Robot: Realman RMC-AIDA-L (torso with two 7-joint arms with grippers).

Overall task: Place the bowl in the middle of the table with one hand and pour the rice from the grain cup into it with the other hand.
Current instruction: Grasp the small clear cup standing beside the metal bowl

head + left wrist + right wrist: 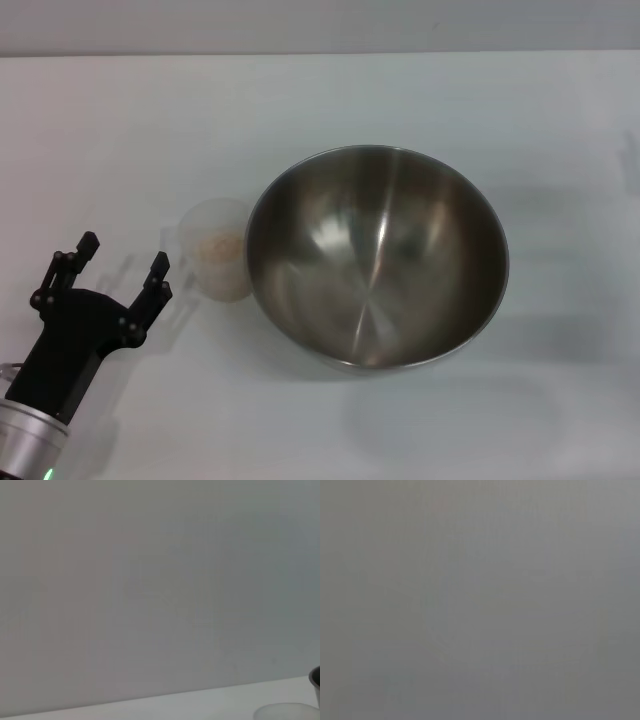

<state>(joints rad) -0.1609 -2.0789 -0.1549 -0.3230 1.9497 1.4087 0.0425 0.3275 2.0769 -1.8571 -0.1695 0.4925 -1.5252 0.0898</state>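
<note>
The steel bowl [378,258] stands upright and empty near the middle of the white table [320,110]. The frosted grain cup [218,248] stands right against the bowl's left side, with beige rice [219,243] inside. My left gripper [124,264] is open and empty, a little to the left of the cup, apart from it. In the left wrist view the cup's rim [287,712] and a sliver of the bowl [315,677] show at one corner. The right gripper is out of view; its wrist view shows only plain grey.
The table's far edge [320,54] runs along the top of the head view, with a grey wall behind it.
</note>
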